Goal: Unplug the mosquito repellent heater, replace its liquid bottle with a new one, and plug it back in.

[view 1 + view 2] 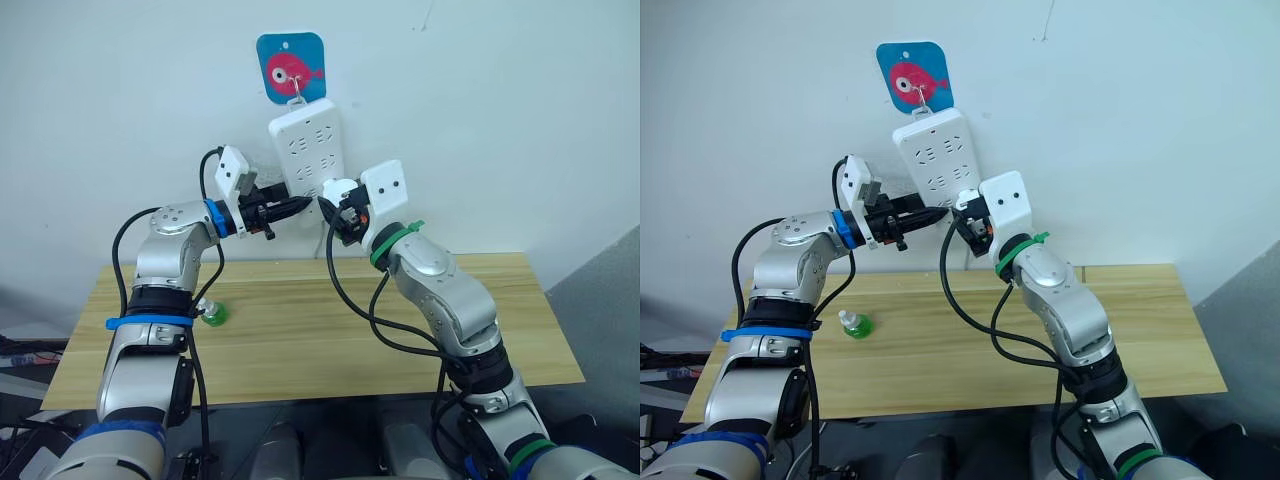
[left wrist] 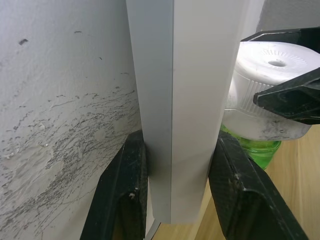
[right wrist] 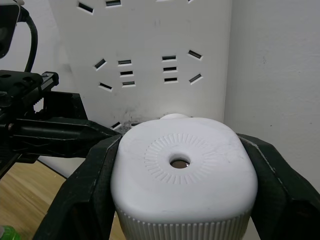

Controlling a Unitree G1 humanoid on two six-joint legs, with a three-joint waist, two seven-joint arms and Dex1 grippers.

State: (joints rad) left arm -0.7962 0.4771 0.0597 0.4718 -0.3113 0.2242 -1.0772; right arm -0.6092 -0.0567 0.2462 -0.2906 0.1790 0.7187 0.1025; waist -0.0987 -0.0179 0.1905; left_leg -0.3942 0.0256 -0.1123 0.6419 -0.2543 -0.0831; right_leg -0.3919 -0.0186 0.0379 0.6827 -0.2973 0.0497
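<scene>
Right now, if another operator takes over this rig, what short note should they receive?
Left gripper: fingers clamp the left edge of the power strip hanging on the wall, steadying it.
Right gripper: shut on the mosquito repellent heater, held against the strip's lower sockets.
A green bottle sits under the heater; another green bottle stands on the table.
Whether the prongs are in the socket cannot be seen, so confirm which step this is before pulling or pushing.
</scene>
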